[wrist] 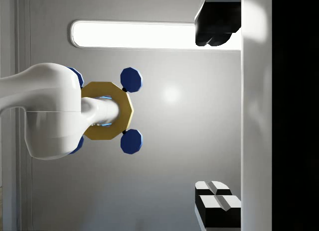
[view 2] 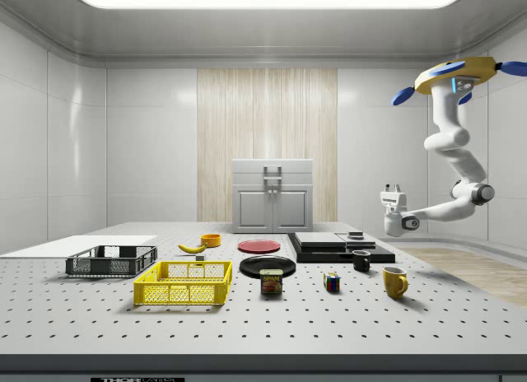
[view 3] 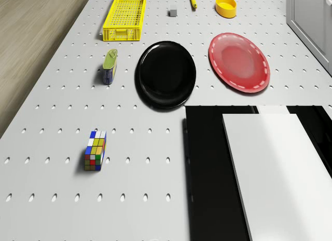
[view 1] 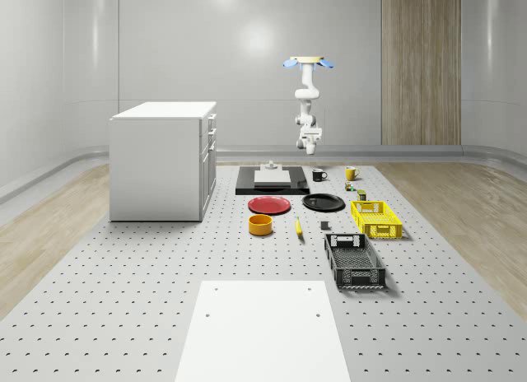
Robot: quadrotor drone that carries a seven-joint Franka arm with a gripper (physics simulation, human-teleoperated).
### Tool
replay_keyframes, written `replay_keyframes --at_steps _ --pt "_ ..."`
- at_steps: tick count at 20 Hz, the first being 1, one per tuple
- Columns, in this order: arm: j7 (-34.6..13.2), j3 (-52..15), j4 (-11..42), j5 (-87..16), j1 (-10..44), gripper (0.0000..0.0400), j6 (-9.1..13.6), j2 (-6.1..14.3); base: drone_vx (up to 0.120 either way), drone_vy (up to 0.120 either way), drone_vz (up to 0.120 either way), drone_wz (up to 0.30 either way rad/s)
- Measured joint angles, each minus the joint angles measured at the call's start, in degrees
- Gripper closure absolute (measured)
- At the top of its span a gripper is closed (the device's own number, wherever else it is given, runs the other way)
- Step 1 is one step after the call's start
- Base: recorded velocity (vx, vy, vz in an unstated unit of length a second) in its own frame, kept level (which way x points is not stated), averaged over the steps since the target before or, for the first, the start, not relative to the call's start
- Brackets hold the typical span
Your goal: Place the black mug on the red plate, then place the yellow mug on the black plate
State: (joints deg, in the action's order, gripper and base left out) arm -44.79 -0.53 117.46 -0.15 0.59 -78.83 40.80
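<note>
1. In the whole-scene view, the red plate (view 1: 270,205) lay on the table (view 1: 123,300) in front of a black tray (view 1: 272,182), with the black plate (view 1: 324,202) just to its right.
2. The drone (view 1: 308,62) hovered high above the table's far end, and the gripper (view 1: 310,136) was high up short of the black mug (view 1: 318,174), fingers pointing up.
3. The yellow mug (view 1: 350,173) stood right of the black mug, apart.
4. In the wrist view, the fingers (wrist: 215,200) stood spread apart, holding nothing.

Yellow drone (view 2: 458,76); blue rotors (view 2: 403,95); white, seemingly glossy arm (view 2: 452,139).
</note>
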Motion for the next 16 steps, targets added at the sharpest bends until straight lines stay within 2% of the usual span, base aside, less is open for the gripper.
replay_keyframes --at_steps 9,11,14,16 --pt "-0.2 -0.9 0.3 -1.2 0.3 0.0000 -0.4 0.3 0.120 0.000 0.000 0.000" --pt "-0.2 -1.3 0.4 -1.9 0.4 0.0000 -0.5 0.3 0.020 0.000 0.000 0.000" --pt "-0.4 -2.4 0.5 -3.3 0.7 0.0000 -0.6 0.5 0.107 0.000 0.000 0.000" --pt "-0.6 -3.5 0.7 -4.8 1.1 0.0000 -0.7 0.5 0.000 0.000 0.000 0.000"
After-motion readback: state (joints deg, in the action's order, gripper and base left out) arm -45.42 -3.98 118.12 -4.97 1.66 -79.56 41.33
